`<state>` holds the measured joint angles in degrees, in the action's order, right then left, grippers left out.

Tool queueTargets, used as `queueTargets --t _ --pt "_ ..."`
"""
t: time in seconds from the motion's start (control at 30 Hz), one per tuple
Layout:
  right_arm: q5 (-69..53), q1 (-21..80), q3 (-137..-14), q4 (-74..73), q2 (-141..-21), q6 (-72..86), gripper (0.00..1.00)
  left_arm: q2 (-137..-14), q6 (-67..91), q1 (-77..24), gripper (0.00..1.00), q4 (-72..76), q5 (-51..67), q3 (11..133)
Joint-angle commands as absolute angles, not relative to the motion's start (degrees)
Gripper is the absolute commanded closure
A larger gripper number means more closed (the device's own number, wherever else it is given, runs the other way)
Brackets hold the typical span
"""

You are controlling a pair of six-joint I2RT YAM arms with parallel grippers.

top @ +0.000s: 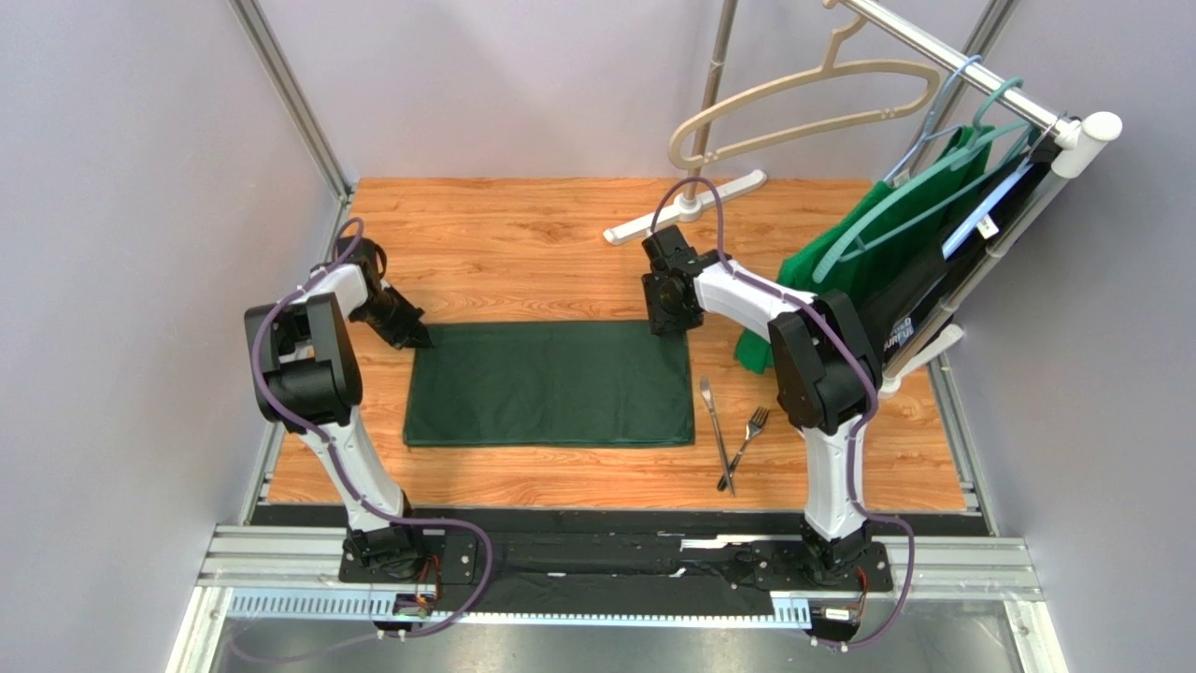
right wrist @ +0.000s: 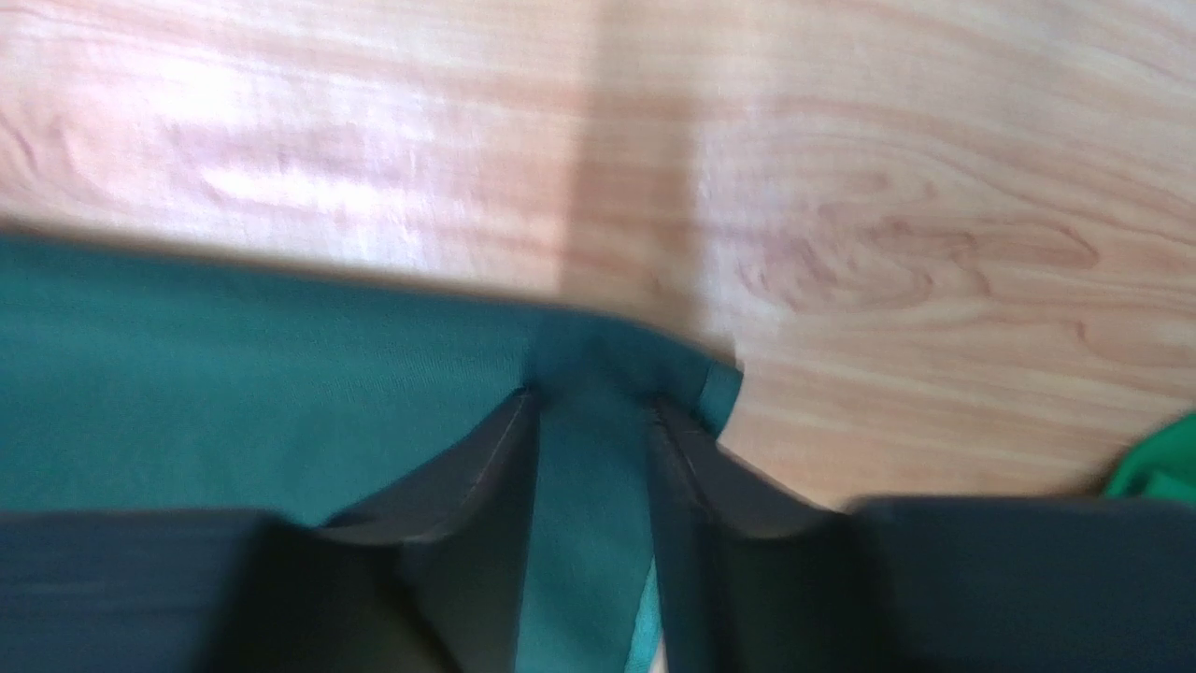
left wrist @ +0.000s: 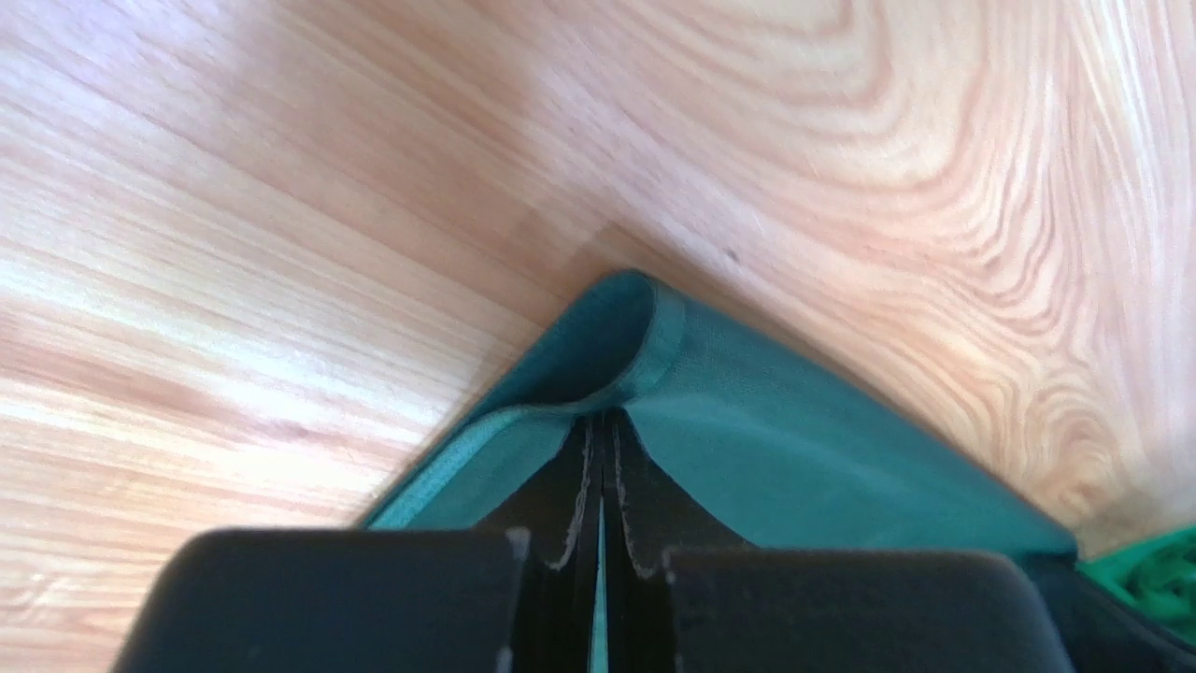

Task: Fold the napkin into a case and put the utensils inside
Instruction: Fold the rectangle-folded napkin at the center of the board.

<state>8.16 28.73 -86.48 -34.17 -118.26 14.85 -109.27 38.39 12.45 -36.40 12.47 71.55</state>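
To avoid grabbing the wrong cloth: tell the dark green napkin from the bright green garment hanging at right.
The dark forest-green cloth napkin lies flat on the wooden table; the brighter green garment hangs from a teal hanger. The left gripper pinches the napkin; no gripper touches the garment. Both are green cloth.

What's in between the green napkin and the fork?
The other silver utensil, seemingly a knife, lies between the napkin and the fork; the top view shows it.

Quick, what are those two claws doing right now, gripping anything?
Left end effector: closed, pinching the far left corner of the napkin.
Right end effector: open, fingers apart over the far right corner, gripping nothing.
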Motion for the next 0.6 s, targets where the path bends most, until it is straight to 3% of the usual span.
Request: queueTargets --t 0.0,0.07,0.23,0.43,0.57 --pt "7.6 28.7 -83.8 -39.2 -107.4 15.8 0.47 -111.3 37.2 13.8 1.0 -41.7 7.7 78.8" --pt "3.5 28.7 -78.9 -39.2 -105.1 17.0 0.42 -111.2 35.6 14.4 1.0 -42.8 6.3 79.8" --pt "-1.0 29.4 -70.5 -36.3 -100.9 20.5 0.42 -105.8 33.5 14.3 1.0 -44.2 5.3 78.9" --pt "2.7 32.1 -68.9 -35.1 -103.4 25.3 0.53 -91.9 33.5 11.3 1.0 -41.0 10.2 68.1" --pt "6.8 33.9 -69.1 -35.3 -106.9 27.8 0.53 -84.8 33.2 9.1 1.0 -39.9 12.1 62.5"
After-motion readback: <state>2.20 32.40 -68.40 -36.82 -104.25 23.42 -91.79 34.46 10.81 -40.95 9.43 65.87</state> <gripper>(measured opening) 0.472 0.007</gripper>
